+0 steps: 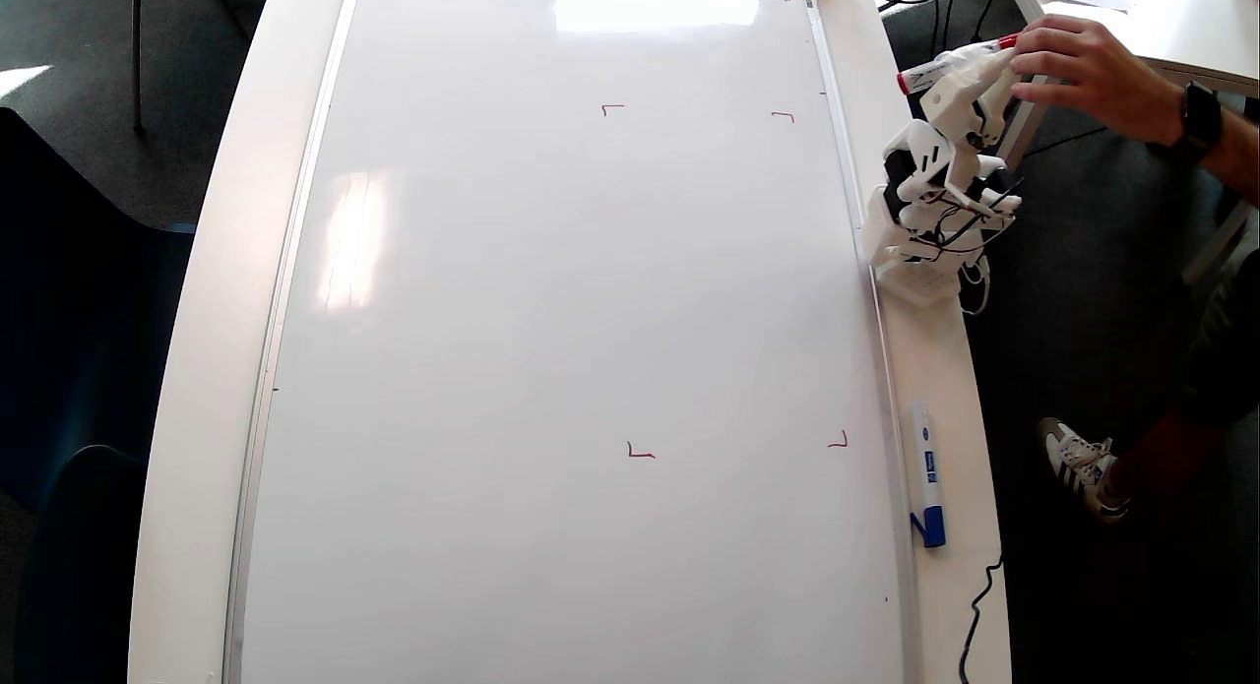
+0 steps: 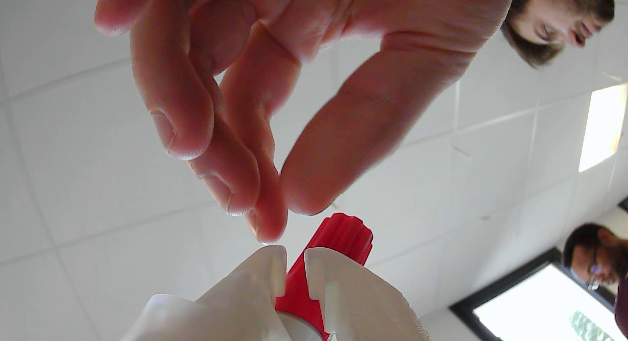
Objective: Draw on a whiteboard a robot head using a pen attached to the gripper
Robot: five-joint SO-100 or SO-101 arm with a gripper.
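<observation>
The whiteboard [image 1: 551, 300] lies flat and fills the overhead view, bare except for four small red corner marks [image 1: 612, 107]. No robot head drawing shows on it. The white arm sits folded at the board's right edge, off the writing surface. In the wrist view my gripper [image 2: 294, 265] points up at the ceiling, its two white fingers [image 2: 255, 277] shut on the red end of the pen [image 2: 338, 238]. Overhead, the pen [image 1: 930, 74] lies crosswise in the gripper [image 1: 984, 69], beyond the table's right edge.
A person's hand [image 1: 1083, 69] touches the gripper and pen, and its fingers [image 2: 230, 149] hover just above the fingertips. A blue-capped marker [image 1: 925, 472] lies on the table strip right of the board. A black cable [image 1: 979, 605] trails there. The person's shoe [image 1: 1083, 463] is nearby.
</observation>
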